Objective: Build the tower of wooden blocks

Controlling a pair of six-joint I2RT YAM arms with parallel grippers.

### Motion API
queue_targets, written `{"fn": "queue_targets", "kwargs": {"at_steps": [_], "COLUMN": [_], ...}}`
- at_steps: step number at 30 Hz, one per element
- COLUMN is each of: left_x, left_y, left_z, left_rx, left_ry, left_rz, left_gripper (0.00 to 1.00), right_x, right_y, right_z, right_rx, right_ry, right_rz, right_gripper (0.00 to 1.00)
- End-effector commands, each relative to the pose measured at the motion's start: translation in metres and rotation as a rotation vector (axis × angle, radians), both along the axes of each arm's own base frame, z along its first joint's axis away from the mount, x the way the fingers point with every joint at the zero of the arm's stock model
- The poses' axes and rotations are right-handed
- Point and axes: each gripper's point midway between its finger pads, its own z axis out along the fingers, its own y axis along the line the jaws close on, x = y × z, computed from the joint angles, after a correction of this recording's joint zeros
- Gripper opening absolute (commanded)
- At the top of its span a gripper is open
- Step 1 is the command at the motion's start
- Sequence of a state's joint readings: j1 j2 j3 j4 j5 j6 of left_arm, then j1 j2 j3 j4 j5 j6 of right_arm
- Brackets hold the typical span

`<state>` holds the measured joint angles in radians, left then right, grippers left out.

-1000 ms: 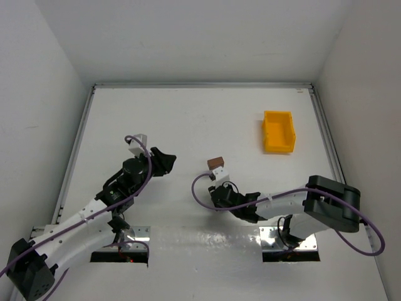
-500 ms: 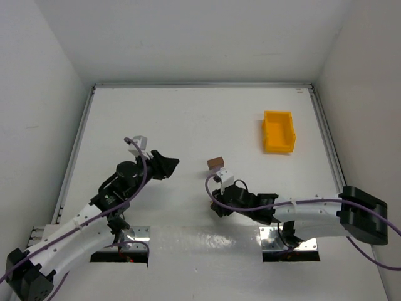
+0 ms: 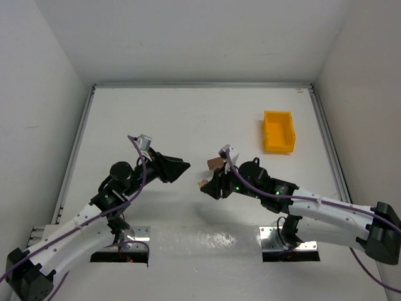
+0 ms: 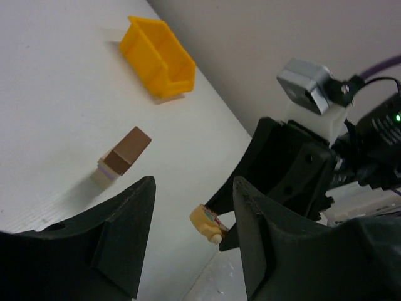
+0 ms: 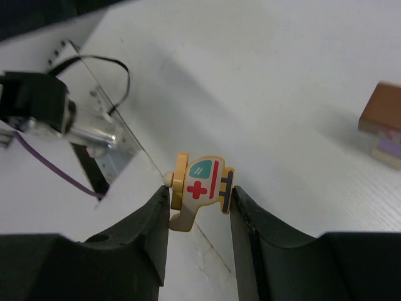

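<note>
The wood block tower [image 3: 216,163], so far a dark reddish-brown block [image 4: 128,149] laid on a pale block [image 4: 102,174], is set near the middle of the white bench [image 3: 156,113]. Its long axis seems to run roughly across the bench. It lies just beyond and slightly right of the right gripper [image 3: 208,185], which is clamped on a small painted wooden piece [image 5: 199,188] and is judged the nearer. The left gripper [image 3: 180,168] is held apart and empty, near on the other side. The yellow bin [image 3: 278,132] is well apart.
</note>
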<state>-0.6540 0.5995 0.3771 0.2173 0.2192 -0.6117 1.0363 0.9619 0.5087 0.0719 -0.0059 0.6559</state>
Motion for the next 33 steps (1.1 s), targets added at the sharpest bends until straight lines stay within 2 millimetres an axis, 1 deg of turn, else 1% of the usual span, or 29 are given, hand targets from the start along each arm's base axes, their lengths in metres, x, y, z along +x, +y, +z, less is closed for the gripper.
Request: {"fn": "queue_targets", "kwargs": {"at_steps": [1, 2, 3, 4, 5, 6, 7, 8, 9, 10, 11, 12, 13, 14, 15, 16, 17, 18, 19, 20, 22, 23, 25, 29, 33], "left_x": [-0.014, -0.017, -0.017, -0.017, -0.018, -0.019, -0.020, -0.021, -0.024, -0.024, -0.025, -0.029, -0.029, -0.031, -0.031, -0.035, -0.035, -0.037, -0.038, -0.039, -0.040, -0.041, -0.040, -0.040, -0.041], "left_y": [-0.007, -0.005, -0.002, 0.000, 0.002, 0.003, 0.004, 0.003, 0.003, 0.002, 0.002, 0.002, 0.002, 0.004, 0.006, 0.008, 0.008, 0.008, 0.009, 0.009, 0.008, 0.009, 0.008, 0.002, -0.002], "left_z": [0.047, 0.051, 0.060, 0.064, 0.065, 0.071, 0.073, 0.071, 0.076, 0.077, 0.076, 0.080, 0.080, 0.080, 0.081, 0.083, 0.078, 0.077, 0.076, 0.073, 0.071, 0.074, 0.076, 0.080, 0.081], "left_rx": [-0.105, -0.117, -0.142, -0.152, -0.161, -0.180, -0.189, -0.193, -0.207, -0.210, -0.211, -0.220, -0.220, -0.210, -0.208, -0.212, -0.200, -0.200, -0.198, -0.197, -0.198, -0.202, -0.191, -0.189, -0.188], "left_ry": [-0.134, -0.159, -0.192, -0.214, -0.234, -0.259, -0.272, -0.275, -0.294, -0.300, -0.303, -0.333, -0.333, -0.351, -0.365, -0.384, -0.393, -0.403, -0.410, -0.421, -0.434, -0.452, -0.474, -0.506, -0.522], "left_rz": [-0.080, -0.078, -0.067, -0.060, -0.053, -0.047, -0.051, -0.061, -0.068, -0.073, -0.079, -0.091, -0.094, -0.089, -0.084, -0.085, -0.086, -0.093, -0.095, -0.094, -0.104, -0.101, -0.104, -0.128, -0.157], "left_gripper": [0.49, 0.47, 0.47, 0.46, 0.46, 0.46, 0.45, 0.45, 0.44, 0.44, 0.44, 0.44, 0.44, 0.44, 0.44, 0.45, 0.46, 0.47, 0.51, 0.53, 0.57, 0.58, 0.60, 0.60, 0.61], "right_x": [0.000, 0.004, 0.000, 0.001, 0.004, -0.003, -0.004, 0.000, 0.000, -0.006, 0.000, 0.000, -0.002, 0.002, 0.001, 0.001, 0.003, 0.004, 0.004, 0.004, 0.004, 0.002, 0.005, 0.005, 0.004], "right_y": [0.012, 0.011, 0.016, 0.019, 0.020, 0.026, 0.030, 0.030, 0.033, 0.033, 0.032, 0.031, 0.031, 0.030, 0.030, 0.030, 0.030, 0.031, 0.032, 0.033, 0.033, 0.033, 0.032, 0.033, 0.032], "right_z": [0.045, 0.049, 0.059, 0.059, 0.064, 0.076, 0.078, 0.084, 0.097, 0.101, 0.102, 0.104, 0.114, 0.114, 0.121, 0.122, 0.121, 0.124, 0.126, 0.130, 0.140, 0.146, 0.156, 0.167, 0.176], "right_rx": [0.112, 0.124, 0.154, 0.159, 0.181, 0.242, 0.265, 0.302, 0.380, 0.414, 0.444, 0.511, 0.540, 0.561, 0.601, 0.609, 0.609, 0.612, 0.617, 0.626, 0.673, 0.699, 0.744, 0.781, 0.800], "right_ry": [-0.014, -0.005, 0.020, 0.041, 0.053, 0.080, 0.109, 0.130, 0.163, 0.194, 0.225, 0.313, 0.276, 0.297, 0.312, 0.319, 0.326, 0.330, 0.333, 0.339, 0.362, 0.397, 0.393, 0.426, 0.416], "right_rz": [0.083, 0.078, 0.107, 0.117, 0.122, 0.171, 0.191, 0.195, 0.206, 0.251, 0.246, 0.242, 0.272, 0.267, 0.278, 0.283, 0.276, 0.277, 0.281, 0.290, 0.310, 0.319, 0.334, 0.357, 0.377], "right_gripper": [0.30, 0.30, 0.30, 0.30, 0.30, 0.29, 0.29, 0.29, 0.29, 0.28, 0.28, 0.27, 0.27, 0.27, 0.27, 0.28, 0.28, 0.29, 0.29, 0.29, 0.29, 0.29, 0.29, 0.29, 0.29]}}
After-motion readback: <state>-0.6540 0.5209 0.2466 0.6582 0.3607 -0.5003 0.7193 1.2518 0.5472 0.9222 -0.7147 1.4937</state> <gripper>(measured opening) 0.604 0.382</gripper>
